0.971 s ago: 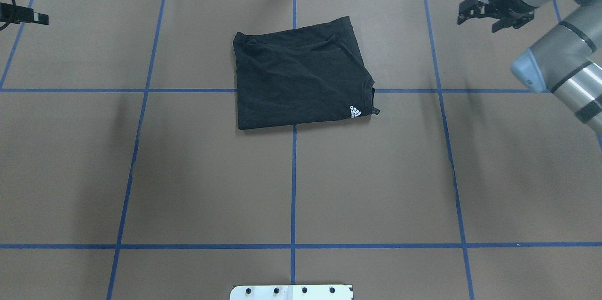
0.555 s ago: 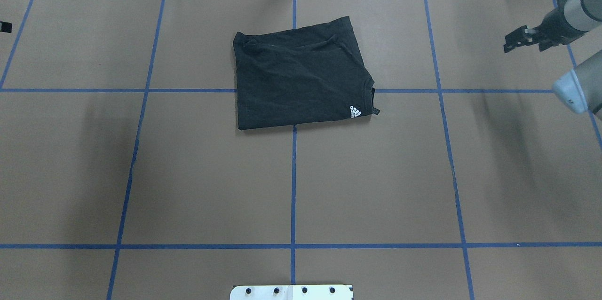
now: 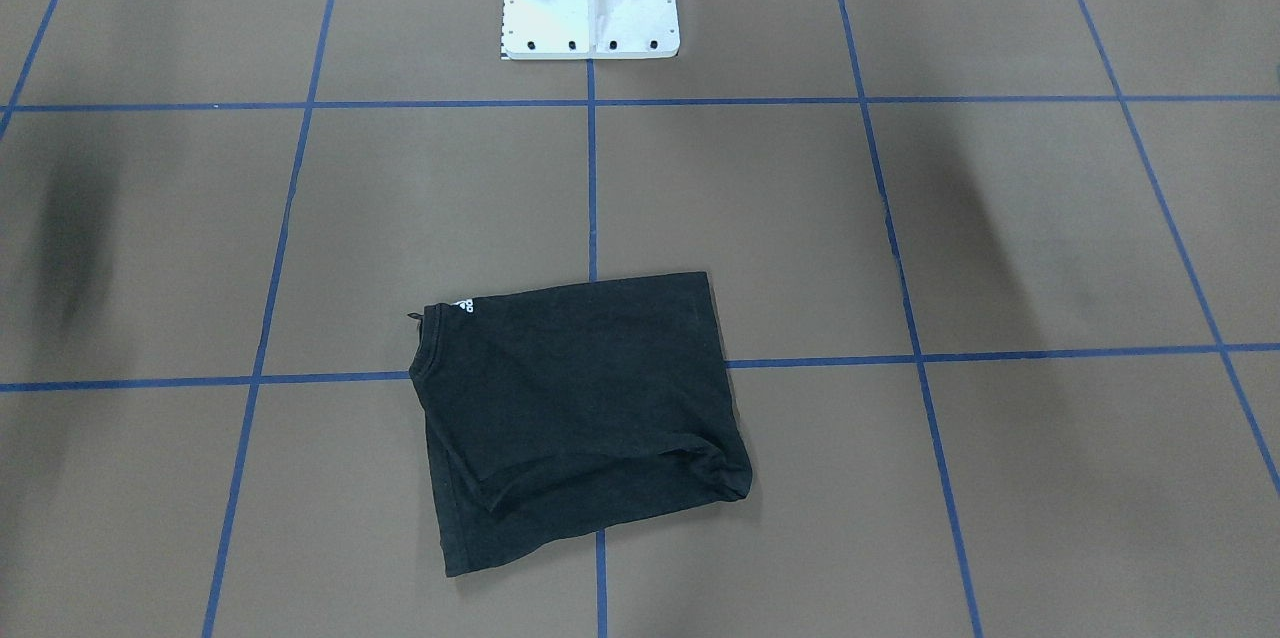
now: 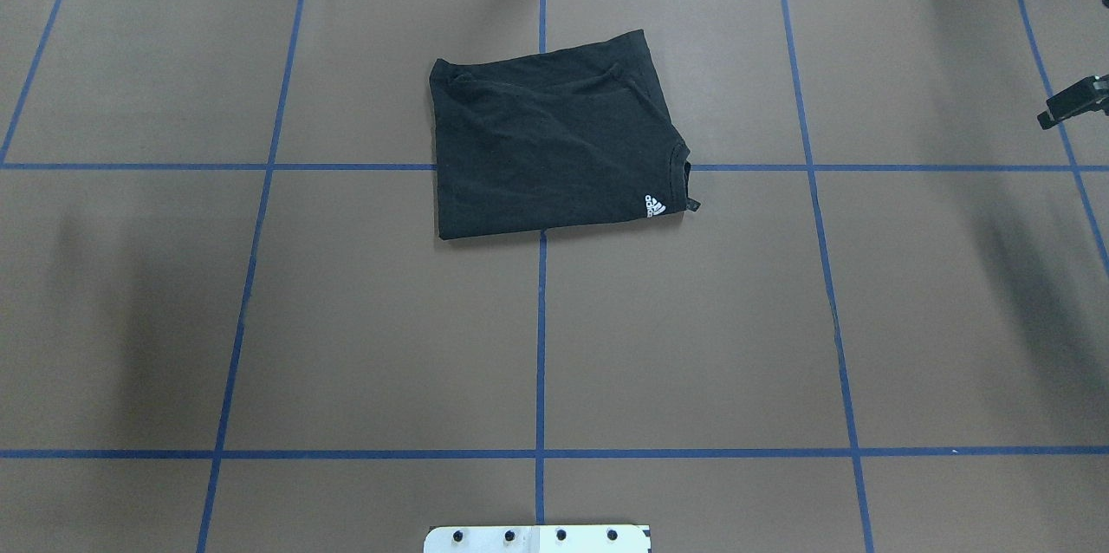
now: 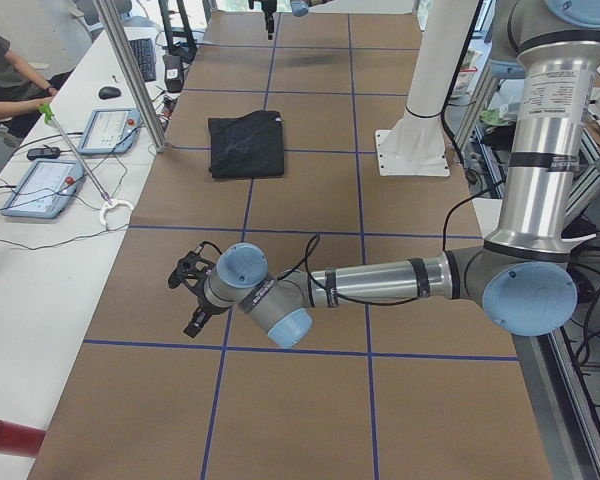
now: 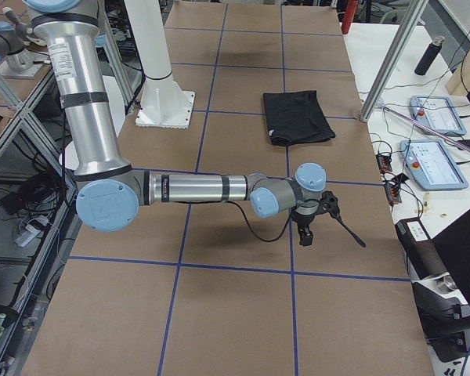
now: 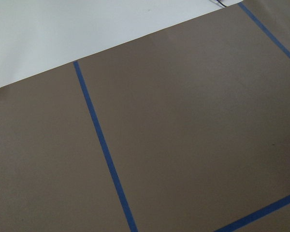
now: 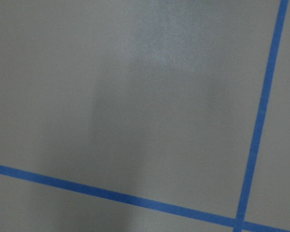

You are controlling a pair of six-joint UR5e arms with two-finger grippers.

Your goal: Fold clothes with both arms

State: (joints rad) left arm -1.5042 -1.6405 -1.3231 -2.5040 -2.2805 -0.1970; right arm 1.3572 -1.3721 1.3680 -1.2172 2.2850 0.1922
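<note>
A: Left gripper (image 5: 188,300): high over the bare table (image 5: 300,420), seen from the side view only. Fingers spread wide.
B: Right gripper (image 6: 316,222)?
A: Spread wide too, but lower. The overhead view catches just a black tip at the frame edge.
B: And the T-shirt (image 4: 546,154)?
A: Flat on the table between the two grippers, well apart from each, touched by neither.
B: Look of it?
A: Black, folded to a rough rectangle, edges a bit skewed. Soft matte knit, shallow creases. One thick rumpled ridge along the edge away from the robot. Ribbed collar (image 4: 684,176) at the corner toward the right gripper, small white three-bar logo (image 4: 655,205) just beside it.
B: Surface under it?
A: Brown, matte, paper-like sheet, gridded with blue tape lines (image 4: 541,345). Both wrist views look down on that sheet and tape
</note>
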